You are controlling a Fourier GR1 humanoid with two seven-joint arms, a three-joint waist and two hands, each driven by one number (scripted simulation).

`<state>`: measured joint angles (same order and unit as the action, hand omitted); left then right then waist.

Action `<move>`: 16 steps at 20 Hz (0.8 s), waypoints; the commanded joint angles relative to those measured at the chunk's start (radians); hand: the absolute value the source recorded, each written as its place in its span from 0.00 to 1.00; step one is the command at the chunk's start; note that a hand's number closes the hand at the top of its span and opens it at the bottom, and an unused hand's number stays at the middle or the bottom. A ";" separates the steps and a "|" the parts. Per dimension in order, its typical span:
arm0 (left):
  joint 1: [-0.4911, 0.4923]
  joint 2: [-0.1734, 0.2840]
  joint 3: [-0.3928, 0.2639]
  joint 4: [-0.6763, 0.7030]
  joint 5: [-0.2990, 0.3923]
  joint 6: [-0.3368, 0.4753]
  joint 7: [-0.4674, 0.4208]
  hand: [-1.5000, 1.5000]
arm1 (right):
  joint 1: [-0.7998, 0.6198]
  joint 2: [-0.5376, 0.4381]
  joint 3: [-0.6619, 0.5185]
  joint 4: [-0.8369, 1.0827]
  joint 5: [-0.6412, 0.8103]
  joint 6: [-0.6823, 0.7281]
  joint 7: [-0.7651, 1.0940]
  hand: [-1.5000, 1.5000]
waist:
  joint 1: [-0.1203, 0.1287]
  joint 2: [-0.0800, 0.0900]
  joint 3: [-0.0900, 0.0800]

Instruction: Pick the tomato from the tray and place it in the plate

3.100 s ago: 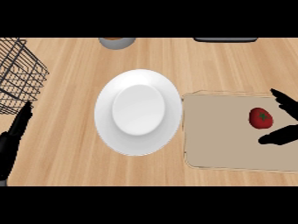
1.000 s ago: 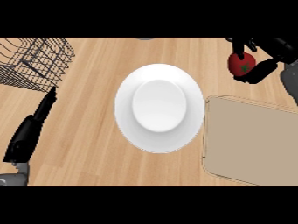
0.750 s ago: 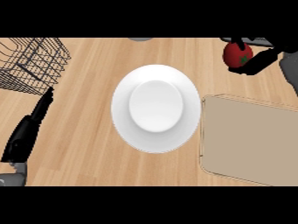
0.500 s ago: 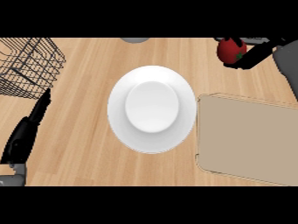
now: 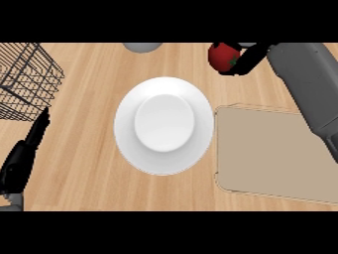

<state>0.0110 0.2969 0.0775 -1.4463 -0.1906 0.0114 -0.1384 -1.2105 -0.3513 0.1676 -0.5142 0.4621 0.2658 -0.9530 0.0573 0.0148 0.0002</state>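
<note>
Wood-grain tabletop (image 5: pixel 84 163) fills the view, with a white plate (image 5: pixel 164 124) near its middle. Everything else is placed from that plate.

Up and to the right of the plate, close to the top edge of the scene, the right robot hand (image 5: pixel 246 57) is curled round the tomato (image 5: pixel 223 55), holding it off the tabletop. The red fruit shows to the left of the dark fingers, well apart from the plate and not over it. The grey right forearm (image 5: pixel 314 94) runs down from that hand along the right side.

Just right of the plate lies the tan tray (image 5: pixel 274 154), its left rim close beside the plate's edge. The forearm crosses above the tray's right part.

Left of the plate and lower, the left robot hand (image 5: pixel 24 158) rests near the edge of the view, fingers straight and pointing up.

Up and to the left of the plate stands a black wire basket (image 5: pixel 18 79).

Above the plate, a grey round object (image 5: pixel 142 47) is cut off by the top of the scene.
</note>
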 commanded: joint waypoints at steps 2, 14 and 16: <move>-0.005 -0.014 -0.001 -0.025 -0.011 0.017 0.040 0.50 | -0.040 0.107 0.030 0.054 0.001 0.097 -0.041 1.00 | -0.019 -0.005 0.000; 0.054 0.006 0.040 -0.030 -0.004 -0.005 -0.001 0.50 | 0.045 0.345 0.200 0.005 0.153 0.011 0.152 1.00 | -0.045 -0.014 0.000; 0.058 -0.017 0.019 -0.047 -0.011 0.000 0.003 0.50 | 0.061 0.349 0.270 0.011 0.092 -0.017 0.185 1.00 | -0.017 -0.008 -0.001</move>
<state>0.0704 0.2969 0.1078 -1.4912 -0.1885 0.0030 -0.1307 -1.1878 -0.0395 0.3611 -0.5076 0.5659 0.2788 -0.7958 0.0241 0.0024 -0.0003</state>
